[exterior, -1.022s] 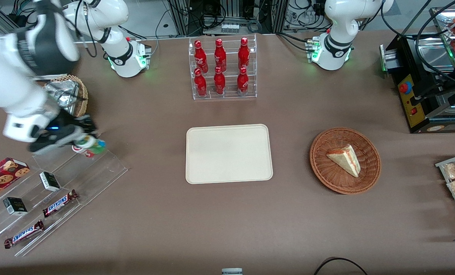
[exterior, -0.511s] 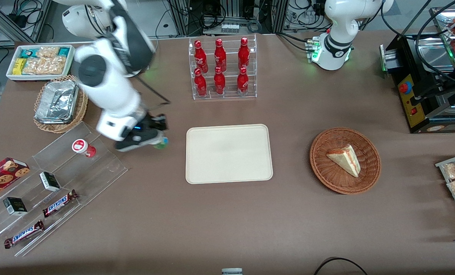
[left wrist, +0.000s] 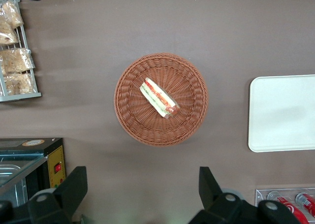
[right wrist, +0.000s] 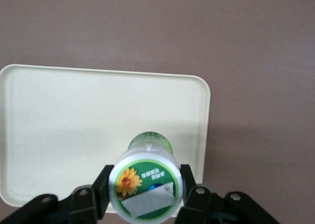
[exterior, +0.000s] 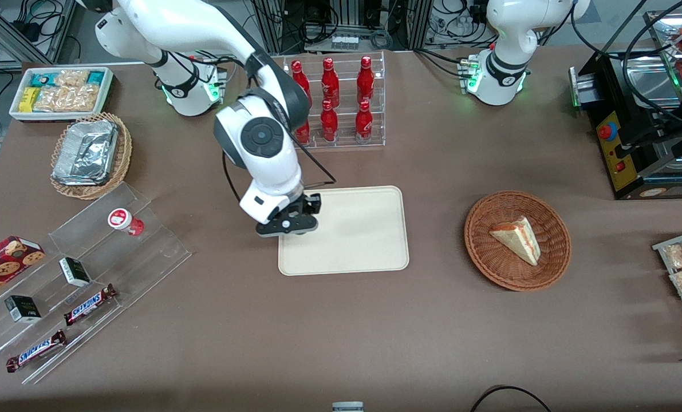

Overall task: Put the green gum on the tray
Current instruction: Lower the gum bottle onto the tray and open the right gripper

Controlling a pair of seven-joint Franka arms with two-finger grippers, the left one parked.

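Observation:
My right gripper [exterior: 296, 220] hangs over the edge of the cream-beige tray [exterior: 358, 240] that lies toward the working arm's end. In the right wrist view the gripper [right wrist: 145, 187] is shut on the green gum [right wrist: 146, 183], its white lid with a green face and a yellow flower turned to the camera, and the tray [right wrist: 74, 115] lies below it. In the front view the gum is hidden under the gripper. The tray also shows in the left wrist view [left wrist: 283, 113].
A red canister [exterior: 122, 220] stands on a clear stepped rack [exterior: 89, 274] with candy bars. A clear rack of red bottles [exterior: 334, 103] stands farther from the camera than the tray. A wicker basket with a sandwich [exterior: 517, 240] lies toward the parked arm's end.
My right gripper has carried the green gum from the clear stepped rack sideways to above the tray's edge. The red canister stays on the rack.

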